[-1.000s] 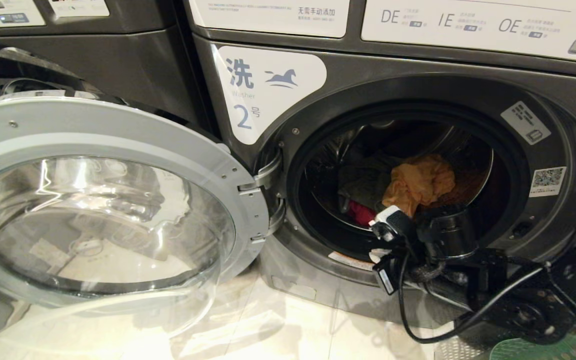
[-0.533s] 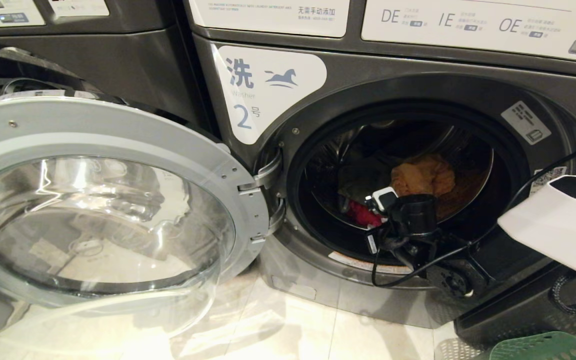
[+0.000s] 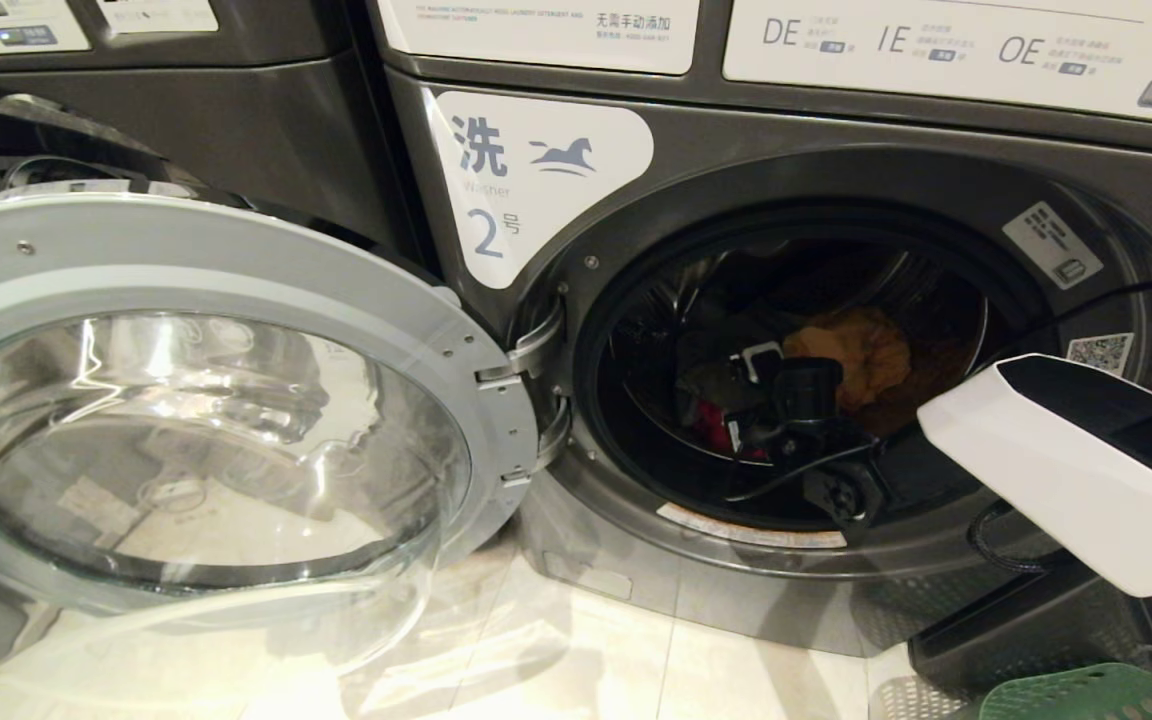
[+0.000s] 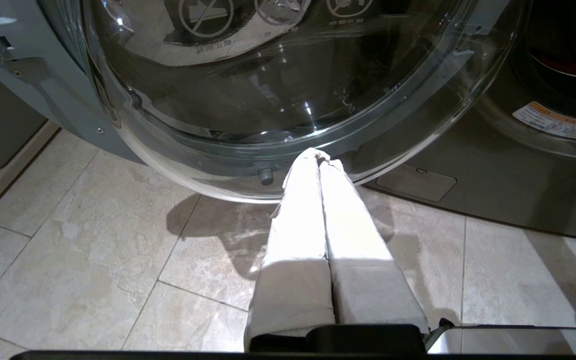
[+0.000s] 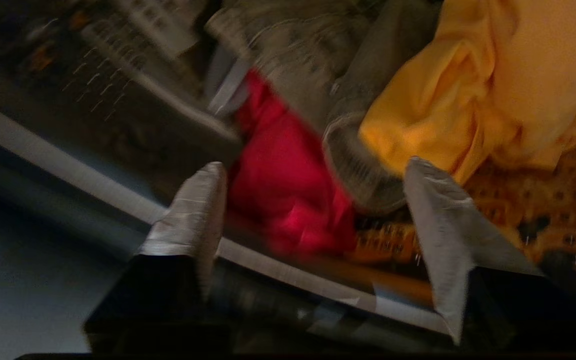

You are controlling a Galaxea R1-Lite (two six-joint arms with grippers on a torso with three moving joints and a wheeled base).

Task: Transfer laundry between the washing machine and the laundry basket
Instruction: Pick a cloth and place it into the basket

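The washing machine (image 3: 836,170) stands with its round door (image 3: 236,270) swung open to the left. In its drum lie an orange cloth (image 3: 861,355), a red cloth (image 3: 711,425) and a grey cloth (image 3: 706,375). My right gripper (image 3: 744,395) is inside the drum mouth, low and left of the orange cloth. In the right wrist view this gripper (image 5: 315,167) is open, with the red cloth (image 5: 288,190) just beyond the gap and the orange cloth (image 5: 468,100) by one fingertip. The green laundry basket (image 3: 1076,695) shows at the bottom right corner.
My left gripper (image 4: 318,156) is parked shut low over the tiled floor (image 4: 93,240), just under the glass door's lower rim (image 4: 248,175). A second machine (image 3: 186,120) stands at the left. My right arm's white forearm (image 3: 1066,470) crosses in front of the drum's right side.
My right gripper has moved from the drum's lower lip up and into the drum, and its jaws have stayed open. The white forearm has swung into the head view.
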